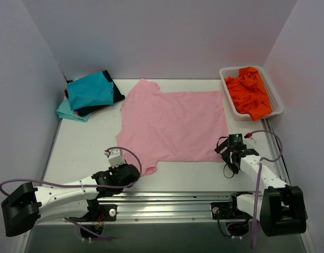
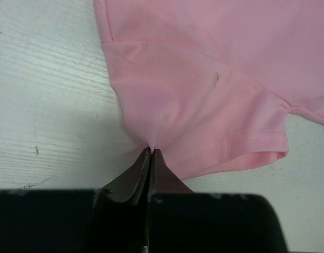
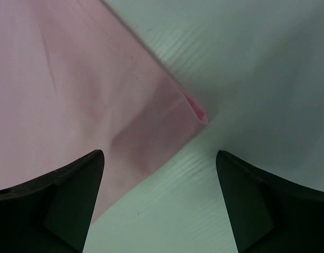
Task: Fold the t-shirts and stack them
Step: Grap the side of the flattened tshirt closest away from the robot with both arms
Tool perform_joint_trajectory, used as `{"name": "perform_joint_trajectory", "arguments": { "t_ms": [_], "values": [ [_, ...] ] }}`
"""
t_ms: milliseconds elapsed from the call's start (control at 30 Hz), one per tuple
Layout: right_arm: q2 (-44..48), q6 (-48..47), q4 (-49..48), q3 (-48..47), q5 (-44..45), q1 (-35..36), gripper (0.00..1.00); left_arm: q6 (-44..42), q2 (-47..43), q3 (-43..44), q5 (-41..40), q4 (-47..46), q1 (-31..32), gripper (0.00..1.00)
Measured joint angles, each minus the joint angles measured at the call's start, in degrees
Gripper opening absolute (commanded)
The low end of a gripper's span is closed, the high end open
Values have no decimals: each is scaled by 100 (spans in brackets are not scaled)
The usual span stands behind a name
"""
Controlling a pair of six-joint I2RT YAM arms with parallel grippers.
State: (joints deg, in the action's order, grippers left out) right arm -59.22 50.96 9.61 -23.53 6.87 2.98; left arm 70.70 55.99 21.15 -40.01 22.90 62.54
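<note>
On table (image 1: 82, 142), left gripper (image 2: 151, 153) pinching pink t-shirt (image 1: 172, 124), right gripper (image 3: 159, 153) wide apart

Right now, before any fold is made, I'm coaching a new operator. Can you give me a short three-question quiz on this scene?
1. True or false: the left claw is shut on an edge of the pink t-shirt.
2. Where is the orange t-shirt? A: on the pile at the far left. B: in the white basket. C: under the pink one.
3. Fill in: the right claw stands ____ over the pink t-shirt's near right corner.

Key: 1 true; 2 B; 3 open.
</note>
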Motion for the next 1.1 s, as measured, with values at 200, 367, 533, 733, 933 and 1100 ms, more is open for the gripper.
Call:
{"name": "perform_joint_trajectory", "arguments": {
  "t_ms": [200, 367, 533, 733, 933, 1100],
  "values": [
    [-894, 85, 26, -446, 341, 190, 78, -39, -44, 0, -57, 11, -9, 2],
    [-892, 181, 142, -470, 636, 192, 73, -68, -256, 0, -79, 79, -79, 2],
    [-892, 304, 264, -498, 892, 192, 53, -116, -332, 0, -76, 87, -164, 2],
    [-984, 391, 282, -501, 1034, 192, 36, -210, -291, 0, -70, 81, -278, 2],
    [-1097, 391, 280, -498, 1051, 195, 29, -297, -278, 0, -28, 46, -424, 2],
    [-1097, 391, 264, -498, 1069, 195, 0, -369, -278, 0, -15, 42, -466, 2]
  ]
}}
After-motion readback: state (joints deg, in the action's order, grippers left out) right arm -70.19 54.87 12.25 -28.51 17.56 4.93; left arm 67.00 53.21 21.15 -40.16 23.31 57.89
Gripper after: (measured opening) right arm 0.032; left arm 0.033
